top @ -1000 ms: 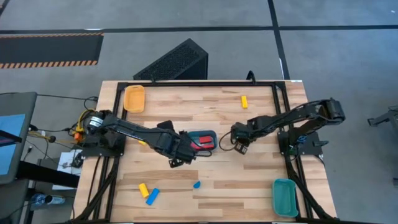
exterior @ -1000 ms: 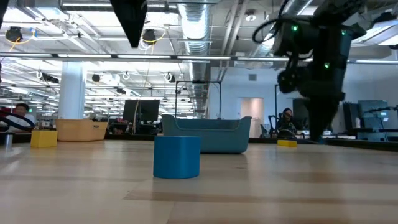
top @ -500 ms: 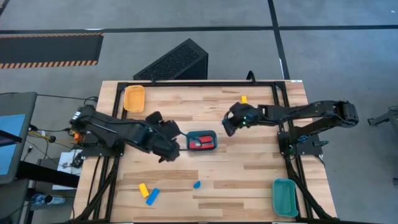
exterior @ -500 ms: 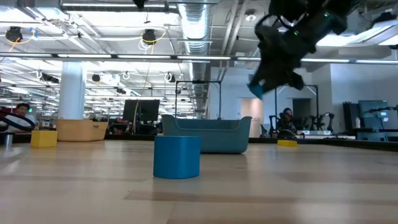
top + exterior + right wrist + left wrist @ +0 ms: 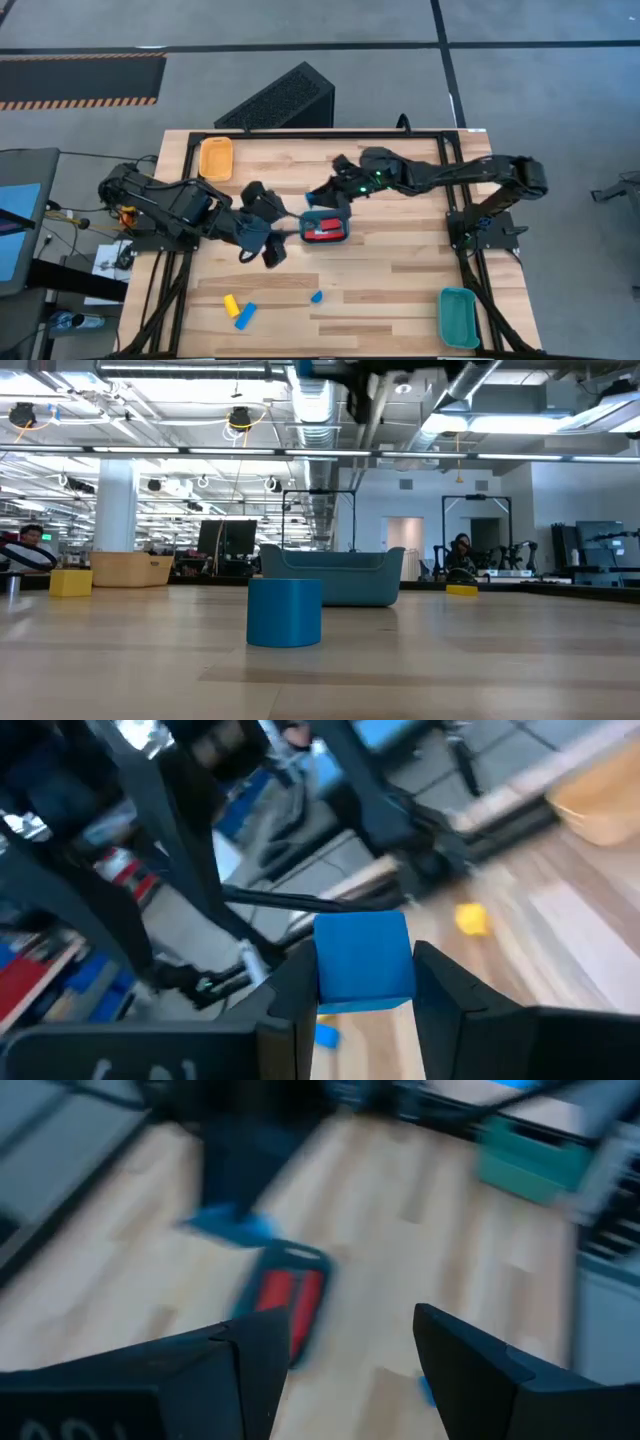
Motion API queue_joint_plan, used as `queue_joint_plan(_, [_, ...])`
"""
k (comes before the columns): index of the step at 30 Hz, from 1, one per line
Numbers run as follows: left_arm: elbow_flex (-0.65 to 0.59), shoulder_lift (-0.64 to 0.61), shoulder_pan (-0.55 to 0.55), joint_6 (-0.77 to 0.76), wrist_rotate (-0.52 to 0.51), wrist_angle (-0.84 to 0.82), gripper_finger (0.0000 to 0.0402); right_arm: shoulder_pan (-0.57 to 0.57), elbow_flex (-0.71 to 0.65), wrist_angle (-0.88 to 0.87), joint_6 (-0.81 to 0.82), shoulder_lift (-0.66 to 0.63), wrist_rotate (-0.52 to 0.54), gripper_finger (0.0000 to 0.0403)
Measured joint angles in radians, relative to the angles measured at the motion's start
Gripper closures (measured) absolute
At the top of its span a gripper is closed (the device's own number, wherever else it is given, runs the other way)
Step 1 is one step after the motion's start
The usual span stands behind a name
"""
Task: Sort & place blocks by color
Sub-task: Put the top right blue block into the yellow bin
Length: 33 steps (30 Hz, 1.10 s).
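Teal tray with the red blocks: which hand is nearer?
Right. The right hand sits just above the tray's far edge, holding a blue block; the left hand is off its left side.

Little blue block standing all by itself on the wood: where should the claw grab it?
Come straight down from above and pinch the little blue block across its two upright sides, about halfway up. It stands upright on the table with bare wood all round, so nothing is in the way.

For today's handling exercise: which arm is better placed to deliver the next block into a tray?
The right. Its end effector is shut on a blue block and hangs beside the teal tray holding red blocks. The left end effector is open and empty, on that tray's other side.
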Motion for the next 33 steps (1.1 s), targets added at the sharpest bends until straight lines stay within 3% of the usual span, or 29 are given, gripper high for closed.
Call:
queue_joint_plan(3, [0.0, 0.007, -0.023, 0.03, 0.062, 0.037, 0.0205, -0.002, 0.111, 0.006, -0.013, 0.054, -0.048, 0.0277])
queue_joint_plan(6, [0.0, 0.006, -0.047, 0.001, 0.004, 0.043, 0.0205, -0.01, 0.195, -0.001, -0.032, 0.1, -0.093, 0.0277])
queue_joint_plan(13, [0.061, -0.048, -0.089, -0.387, -0.164, -0.407, 0.0205, -0.037, 0.261, -0.086, -0.04, 0.142, -0.162, 0.0277])
queue_joint_plan(17, [0.063, -0.097, -0.139, -0.512, -0.297, -0.464, 0.0205, -0.045, 0.262, -0.104, -0.04, 0.142, -0.174, 0.0277])
queue_joint_plan(22, [0.064, -0.12, -0.207, -0.491, -0.536, -0.445, 0.0205, -0.045, 0.262, -0.073, -0.004, 0.142, -0.19, 0.0277])
queue_joint_plan(26, [0.024, -0.116, -0.242, -0.423, -0.668, -0.448, 0.0205, -0.036, 0.262, 0.168, 0.164, 0.146, -0.304, 0.0268])
queue_joint_plan(30, [0.013, -0.115, -0.254, -0.397, -0.716, -0.414, 0.0205, -0.012, 0.262, 0.277, 0.226, 0.151, -0.302, 0.026])
queue_joint_plan(33, [0.013, -0.109, -0.253, -0.251, -0.716, -0.275, 0.0205, 0.006, 0.262, 0.272, 0.227, 0.147, -0.253, 0.0261])
